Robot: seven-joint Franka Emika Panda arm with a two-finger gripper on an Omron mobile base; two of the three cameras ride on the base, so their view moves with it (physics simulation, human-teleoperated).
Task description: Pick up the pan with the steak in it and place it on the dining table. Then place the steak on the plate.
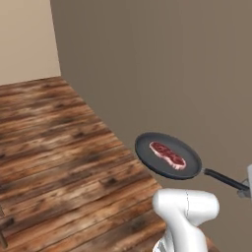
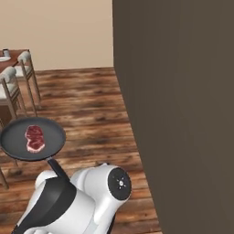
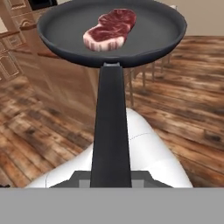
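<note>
The dark pan (image 1: pixel 147 149) (image 2: pixel 55 135) (image 3: pixel 61 33) hangs level in the air above the wooden floor. The red steak (image 1: pixel 168 154) (image 2: pixel 34 138) (image 3: pixel 110 29) lies flat inside it. My gripper (image 1: pixel 247 186) (image 3: pixel 111 178) is shut on the end of the long black handle (image 1: pixel 222 178) (image 3: pixel 110 127). In the right base view the handle runs down behind my arm. A corner of the dining table (image 2: pixel 16 56) shows far off at the upper left, with a sliver of the white plate (image 2: pixel 3 58) at the frame's edge.
A tall grey-brown wall (image 1: pixel 172 69) (image 2: pixel 183 114) stands close on the right. Wooden chairs with pale cushions (image 2: pixel 13 77) line the table's near side. Open plank floor (image 1: pixel 54 142) stretches to the left. Wooden kitchen cabinets (image 3: pixel 13 61) show behind the pan.
</note>
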